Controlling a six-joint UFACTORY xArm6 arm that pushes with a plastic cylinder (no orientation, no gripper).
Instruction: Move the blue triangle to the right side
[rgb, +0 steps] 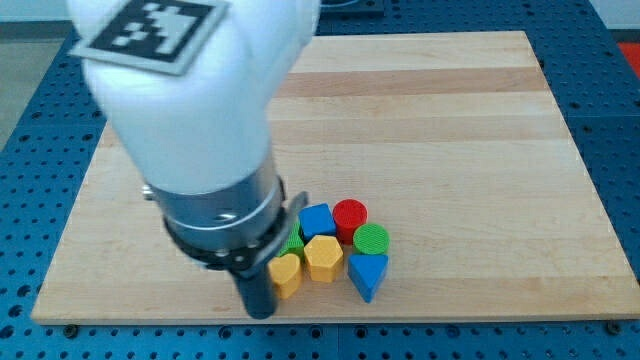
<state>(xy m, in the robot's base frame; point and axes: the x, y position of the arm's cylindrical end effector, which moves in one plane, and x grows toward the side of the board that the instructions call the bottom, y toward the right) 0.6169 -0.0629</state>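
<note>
The blue triangle (368, 274) lies at the view's bottom, at the right end of a tight cluster of blocks. My rod comes down from the big white arm, and my tip (260, 313) rests on the board at the cluster's left end, just left of and touching or nearly touching a yellow block (285, 274). The tip is about a hundred pixels left of the blue triangle, with the yellow hexagon (323, 258) between them.
The cluster also holds a blue cube (317, 220), a red cylinder (350, 215), a green cylinder (372, 239) and a green block (294, 244) partly hidden by the arm. The wooden board (450, 130) ends just below the cluster. The arm hides the board's left part.
</note>
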